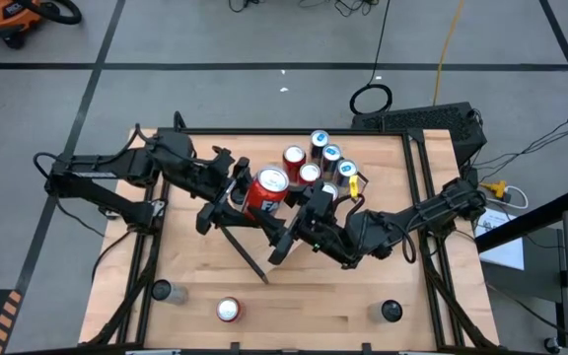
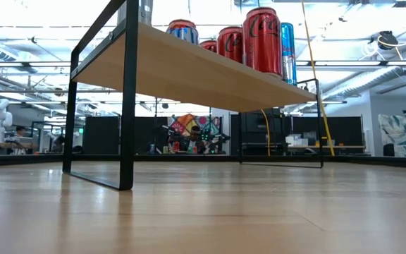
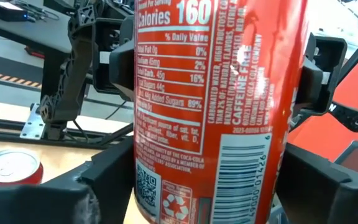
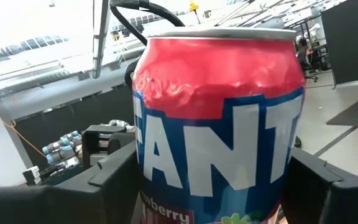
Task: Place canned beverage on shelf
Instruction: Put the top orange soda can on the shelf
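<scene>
The red Fanta can is gripped by the left gripper, its two dark fingers pressed against opposite sides of the can's lower body. The same can is also clamped by the right gripper, whose fingers are set against its sides from the opposite direction. The can is thus held between both arms in the air, upright, with its silver top seen from above near the middle of the table.

In the high view, the left arm is seen reaching in from 9 o'clock of the can and the right arm from 4 o'clock.

At about 1 o'clock of the held can, a cluster of cans is seen, red ones and blue ones close together. In the low view these are shown standing upright on the shelf, a light-wood board carried on black brackets above the tabletop; a tall red can is nearest the camera in that row.

On the tabletop, a single red can is seen at 7 o'clock of the held can, near the front edge. Two dark round objects are placed along the same edge, one at 8 o'clock and one at 4 o'clock; what they are cannot be told.
</scene>
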Tool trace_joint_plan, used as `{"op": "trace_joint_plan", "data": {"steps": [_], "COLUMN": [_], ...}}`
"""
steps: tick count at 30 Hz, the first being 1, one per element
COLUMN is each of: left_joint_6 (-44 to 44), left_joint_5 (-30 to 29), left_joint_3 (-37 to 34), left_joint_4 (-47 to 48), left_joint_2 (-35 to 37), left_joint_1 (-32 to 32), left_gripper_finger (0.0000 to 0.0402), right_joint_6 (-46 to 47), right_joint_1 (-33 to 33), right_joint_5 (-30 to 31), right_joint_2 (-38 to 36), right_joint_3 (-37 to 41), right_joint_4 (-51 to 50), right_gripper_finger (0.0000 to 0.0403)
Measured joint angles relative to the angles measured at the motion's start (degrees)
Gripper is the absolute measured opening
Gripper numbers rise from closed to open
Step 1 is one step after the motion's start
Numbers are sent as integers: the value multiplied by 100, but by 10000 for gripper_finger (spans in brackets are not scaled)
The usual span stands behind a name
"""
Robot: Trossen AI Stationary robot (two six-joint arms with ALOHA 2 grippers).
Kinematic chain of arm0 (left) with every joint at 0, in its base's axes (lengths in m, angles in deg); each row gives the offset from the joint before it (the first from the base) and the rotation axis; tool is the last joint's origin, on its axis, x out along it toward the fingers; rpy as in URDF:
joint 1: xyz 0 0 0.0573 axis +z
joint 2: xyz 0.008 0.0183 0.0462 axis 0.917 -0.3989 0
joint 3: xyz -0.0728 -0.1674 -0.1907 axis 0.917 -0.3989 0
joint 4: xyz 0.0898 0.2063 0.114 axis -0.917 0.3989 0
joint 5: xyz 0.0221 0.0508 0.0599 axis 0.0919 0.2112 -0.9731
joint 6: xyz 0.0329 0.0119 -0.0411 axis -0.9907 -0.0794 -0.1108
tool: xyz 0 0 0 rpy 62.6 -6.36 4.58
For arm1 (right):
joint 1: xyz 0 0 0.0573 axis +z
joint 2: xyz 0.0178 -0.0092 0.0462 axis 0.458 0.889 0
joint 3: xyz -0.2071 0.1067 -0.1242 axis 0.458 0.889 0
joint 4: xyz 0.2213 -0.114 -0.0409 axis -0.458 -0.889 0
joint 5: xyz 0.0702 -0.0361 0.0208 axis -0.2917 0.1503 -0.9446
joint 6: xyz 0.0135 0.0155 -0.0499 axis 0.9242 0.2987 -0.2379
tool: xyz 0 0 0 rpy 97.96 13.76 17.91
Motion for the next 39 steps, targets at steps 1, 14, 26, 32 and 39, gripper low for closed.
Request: {"op": "trace_joint_plan", "data": {"steps": [1,14,26,32,39], "left_joint_6": [0,-197,-588,-741,-752], "left_joint_5": [0,316,372,280,248], "left_joint_3": [0,0,-7,-7,-7], "left_joint_4": [-4,330,1010,997,944], "left_joint_2": [0,4,13,13,13], "left_joint_1": [0,11,7,7,9], "left_gripper_finger": [308,290,289,288,288], "right_joint_6": [7,92,412,1275,2696], "right_joint_1": [0,58,176,212,103], "right_joint_5": [9,38,354,280,-426], "right_joint_2": [0,0,-143,-155,-155], "right_joint_3": [0,-2,-122,-999,-1664], "right_joint_4": [0,-252,-629,-2495,-4395], "right_gripper_finger": [274,328,361,348,345]}}
